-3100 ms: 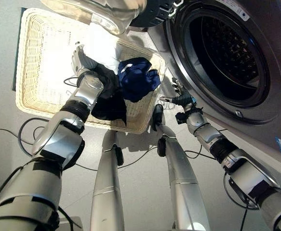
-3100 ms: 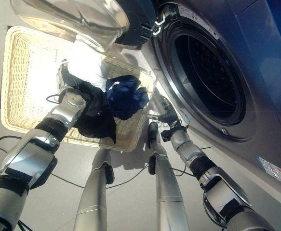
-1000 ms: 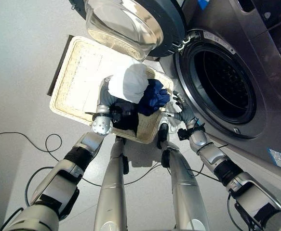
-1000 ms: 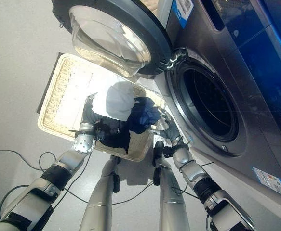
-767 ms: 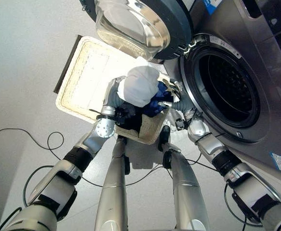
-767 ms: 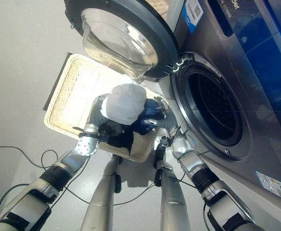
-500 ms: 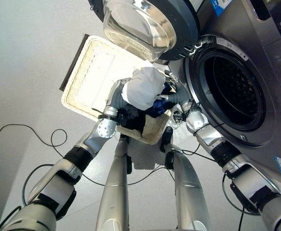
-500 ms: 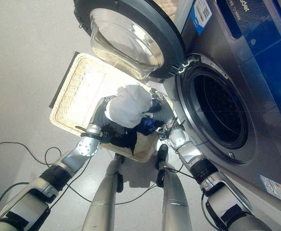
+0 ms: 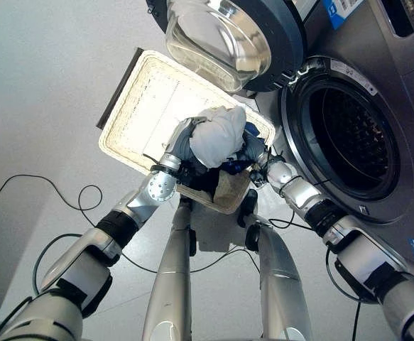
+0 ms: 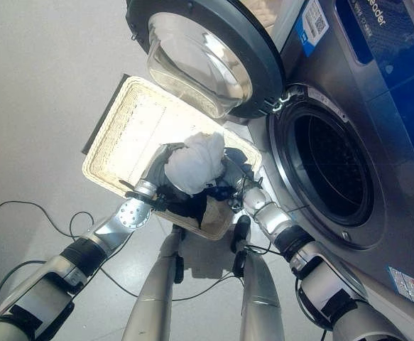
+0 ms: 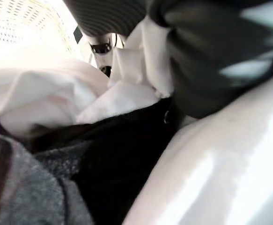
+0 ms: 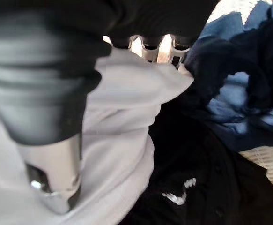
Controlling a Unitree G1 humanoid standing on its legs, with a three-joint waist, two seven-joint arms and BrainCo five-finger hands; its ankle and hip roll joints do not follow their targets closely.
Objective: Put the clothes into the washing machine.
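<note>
Left eye view: a cream wicker basket (image 9: pixel 132 117) lies on the grey floor (image 9: pixel 43 85) just beside the front-loading washing machine (image 9: pixel 398 106). The machine's round door (image 9: pixel 228 35) stands swung open above the basket's far end, and the dark drum opening (image 9: pixel 349 138) faces the basket's near right corner, unobstructed.

The clothes are bunched at that near right corner of the basket. A white garment (image 9: pixel 217 136) sits on top as a rounded bundle; under and beside it lie a black garment (image 10: pixel 189 202) and a dark blue garment (image 12: pixel 248 93), which hangs close to the basket's rim. The far part of the basket is bare wicker.

The left robot hand (image 9: pixel 182 138) reaches in against the left side of the white bundle, and the right robot hand (image 9: pixel 258 153) comes against its right side, between the bundle and the machine's front. So the bundle sits between the two hands, raised above the black cloth. Both hands' fingers are buried in cloth: in each wrist view the white fabric folds over them, and whether they are spread or curled round it cannot be told.
</note>
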